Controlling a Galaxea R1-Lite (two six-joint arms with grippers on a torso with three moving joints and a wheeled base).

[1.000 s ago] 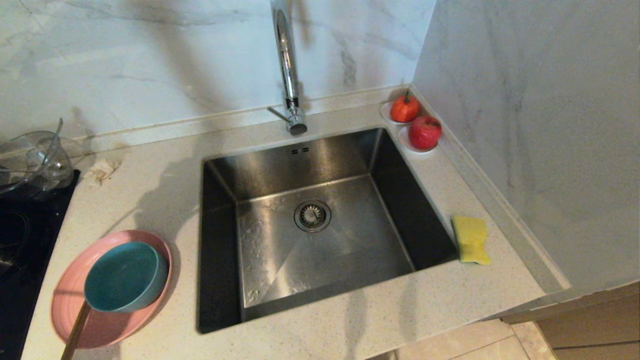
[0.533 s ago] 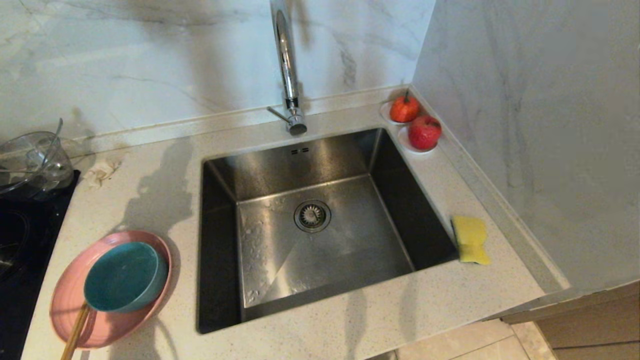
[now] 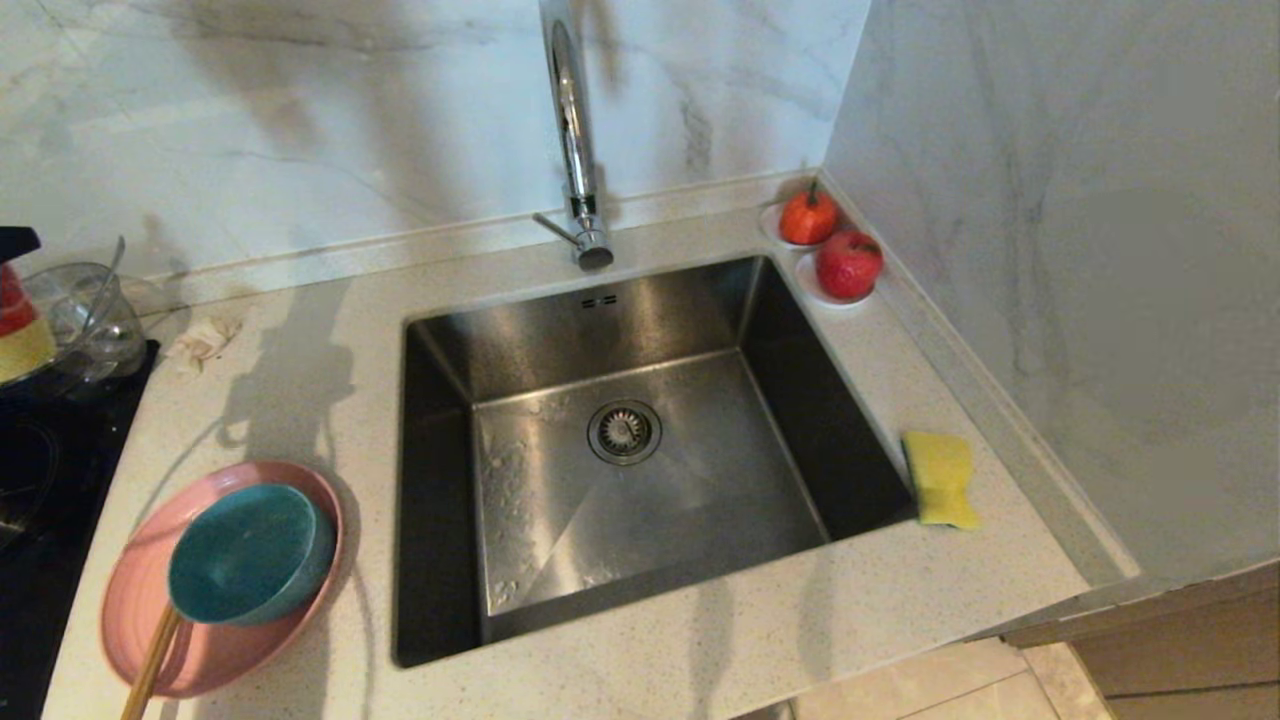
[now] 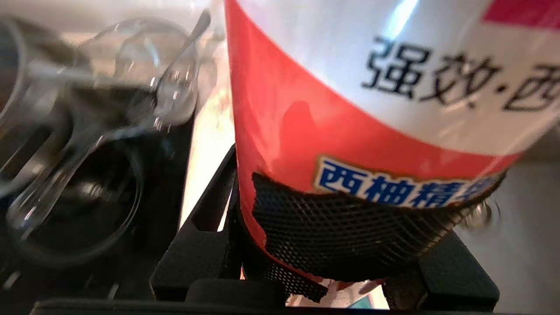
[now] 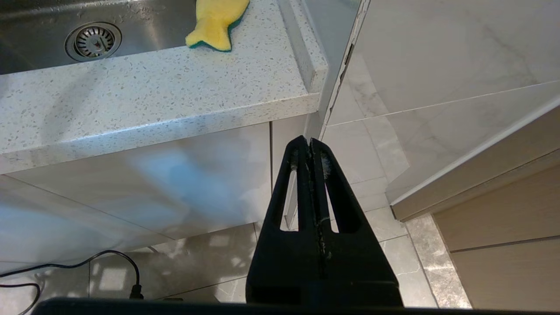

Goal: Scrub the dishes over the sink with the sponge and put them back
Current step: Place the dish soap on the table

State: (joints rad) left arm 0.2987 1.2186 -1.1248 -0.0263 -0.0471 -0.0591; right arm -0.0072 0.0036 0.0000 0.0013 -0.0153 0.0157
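The teal bowl (image 3: 245, 550) sits inside the pink plate (image 3: 140, 640) on the counter left of the sink (image 3: 620, 500). The yellow sponge (image 3: 940, 478) lies on the counter at the sink's right rim, and the right wrist view shows its green underside (image 5: 216, 22). My left gripper (image 4: 332, 249) is shut on a red-and-white detergent bottle (image 4: 350, 109). That bottle shows at the far left edge of the head view (image 3: 15, 310), above the glass bowl. My right gripper (image 5: 309, 142) hangs shut and empty below the counter's front edge.
Wooden chopsticks (image 3: 150, 665) lean on the plate. A clear glass bowl (image 3: 75, 320) with a spoon stands on the black hob (image 3: 40, 480). The tall tap (image 3: 575, 130) rises behind the sink. Two red fruits (image 3: 830, 245) sit in the back right corner.
The bottle in my left gripper has come into the head view at the far left edge. The arm's shadow has slid back and left across the counter. The right arm is still.
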